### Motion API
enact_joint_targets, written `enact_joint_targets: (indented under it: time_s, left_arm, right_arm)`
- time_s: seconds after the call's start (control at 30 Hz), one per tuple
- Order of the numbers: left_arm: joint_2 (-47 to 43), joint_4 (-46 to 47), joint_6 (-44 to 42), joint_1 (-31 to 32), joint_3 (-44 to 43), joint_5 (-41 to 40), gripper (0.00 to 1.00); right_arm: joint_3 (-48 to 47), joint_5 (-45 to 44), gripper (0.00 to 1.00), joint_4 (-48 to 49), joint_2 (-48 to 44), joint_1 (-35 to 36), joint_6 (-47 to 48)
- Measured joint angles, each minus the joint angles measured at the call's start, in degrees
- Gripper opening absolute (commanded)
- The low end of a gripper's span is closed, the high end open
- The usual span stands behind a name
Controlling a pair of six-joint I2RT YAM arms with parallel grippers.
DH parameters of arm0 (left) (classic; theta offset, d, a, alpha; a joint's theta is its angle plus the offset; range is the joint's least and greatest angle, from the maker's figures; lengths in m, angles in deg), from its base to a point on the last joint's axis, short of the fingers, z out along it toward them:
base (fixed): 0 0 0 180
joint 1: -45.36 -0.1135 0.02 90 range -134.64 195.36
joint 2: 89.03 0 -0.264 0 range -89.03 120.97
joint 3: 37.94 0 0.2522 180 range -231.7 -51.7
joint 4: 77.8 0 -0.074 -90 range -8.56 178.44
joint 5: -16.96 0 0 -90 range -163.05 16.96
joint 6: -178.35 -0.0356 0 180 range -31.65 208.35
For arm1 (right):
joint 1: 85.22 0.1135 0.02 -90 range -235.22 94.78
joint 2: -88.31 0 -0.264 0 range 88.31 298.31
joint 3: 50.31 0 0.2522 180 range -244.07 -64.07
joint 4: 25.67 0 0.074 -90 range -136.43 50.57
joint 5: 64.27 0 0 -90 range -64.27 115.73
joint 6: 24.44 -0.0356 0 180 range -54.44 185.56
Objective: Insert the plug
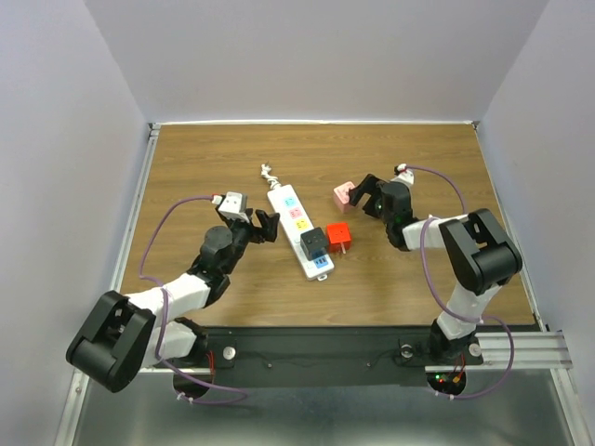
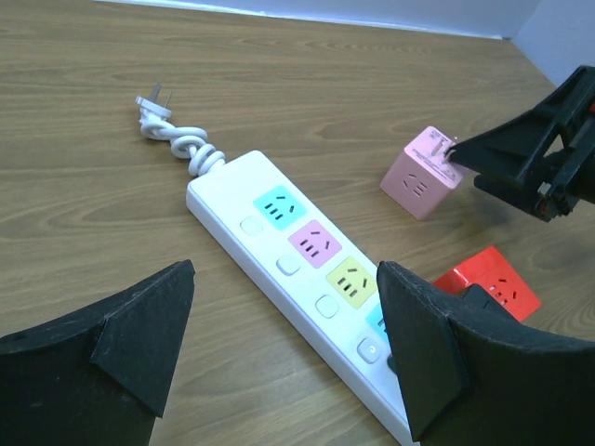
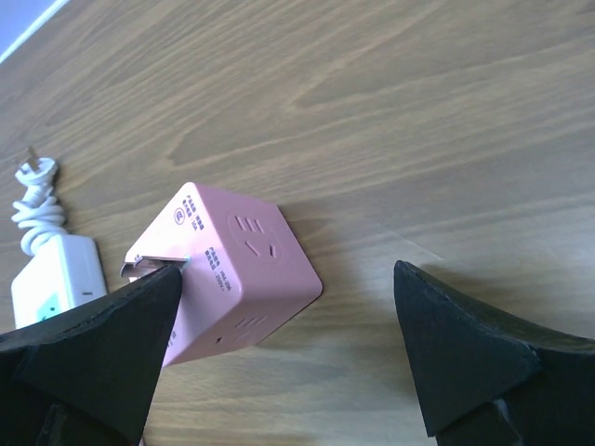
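Observation:
A white power strip [image 1: 297, 228] with coloured sockets lies mid-table, and it also shows in the left wrist view [image 2: 279, 242]. A black cube [image 1: 313, 243] sits plugged in near its front end. A pink cube plug [image 1: 344, 194] lies on the table to its right, metal prongs pointing sideways [image 3: 232, 269]. My right gripper [image 1: 365, 195] is open beside the pink cube [image 2: 423, 173], with its left finger [image 3: 112, 344] at the prongs. My left gripper [image 1: 263, 226] is open and empty, high beside the strip's left edge [image 2: 286, 271].
A red cube [image 1: 338, 236] lies beside the strip's front end, right of the black cube; it also shows in the left wrist view [image 2: 488, 283]. The strip's coiled white cord and plug [image 1: 269, 173] lie behind it. White walls enclose the wooden table [image 1: 186, 167].

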Motion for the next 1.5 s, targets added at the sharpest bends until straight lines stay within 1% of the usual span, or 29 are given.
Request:
enact_joint_targets:
  time_s: [0.27, 0.4, 0.43, 0.6, 0.73, 0.8, 0.93, 1.0, 1.1, 1.2, 1.23, 1.33, 1.43, 1.5]
  left_arm:
    - [0.7, 0.1, -2.4, 2.5, -1.1, -0.8, 0.90]
    - [0.8, 0.0, -3.0, 2.9, -1.2, -1.4, 0.90]
    - [0.8, 0.0, -3.1, 2.9, -1.2, -1.6, 0.90]
    - [0.8, 0.0, -3.1, 3.0, -1.2, -2.0, 0.90]
    - [0.8, 0.0, -4.0, 3.3, -1.4, -2.0, 0.90]
    - [1.5, 0.1, -5.3, 4.0, -2.3, -2.0, 0.90]
    - [7.1, 0.5, -8.8, 5.9, -8.1, -1.2, 0.88]
    - [11.5, 0.6, -11.5, 6.8, -12.6, 0.5, 0.87]
    - [18.7, -0.2, -14.6, 7.5, -20.3, 3.2, 0.86]
    - [25.3, -3.2, -18.0, 8.2, -28.4, 5.7, 0.84]
    - [26.7, -4.0, -18.9, 8.4, -30.0, 6.0, 0.82]
    - [33.4, -8.7, -22.3, 10.0, -38.1, 7.1, 0.79]
    - [39.1, -12.4, -24.4, 11.0, -43.8, 7.4, 0.75]
    - [41.8, -14.5, -25.1, 11.4, -45.7, 7.6, 0.73]
  right_arm:
    - [-2.0, 7.9, 0.98, 4.9, 4.2, -0.3, -0.3]
    - [-2.0, 11.4, 0.93, 6.9, 4.2, -0.3, -0.3]
    - [-2.0, 11.9, 0.90, 7.3, 4.2, -0.3, -0.3]
    - [-2.0, 14.6, 0.84, 8.7, 4.3, -0.3, -0.4]
    - [-2.0, 15.7, 0.83, 9.4, 5.2, -0.3, -0.5]
    - [-1.3, 15.7, 0.84, 10.4, 5.1, -0.3, -0.4]
    - [2.1, 14.6, 0.86, 11.2, 2.5, -0.3, 0.0]
    - [6.5, 12.8, 0.87, 11.2, -2.3, -0.3, 0.3]
    - [9.9, 10.1, 0.88, 11.2, -8.5, -0.3, 0.7]
    - [13.7, 7.3, 0.89, 11.8, -15.6, -0.3, 0.9]
    - [15.2, 6.3, 0.89, 12.1, -18.4, -0.3, 1.0]
    - [18.7, 4.0, 0.89, 12.7, -23.8, -0.3, 1.0]
    - [22.5, 2.8, 0.91, 12.7, -29.3, -0.3, 1.0]
    - [24.0, 2.6, 0.91, 12.7, -32.0, -0.3, 1.0]
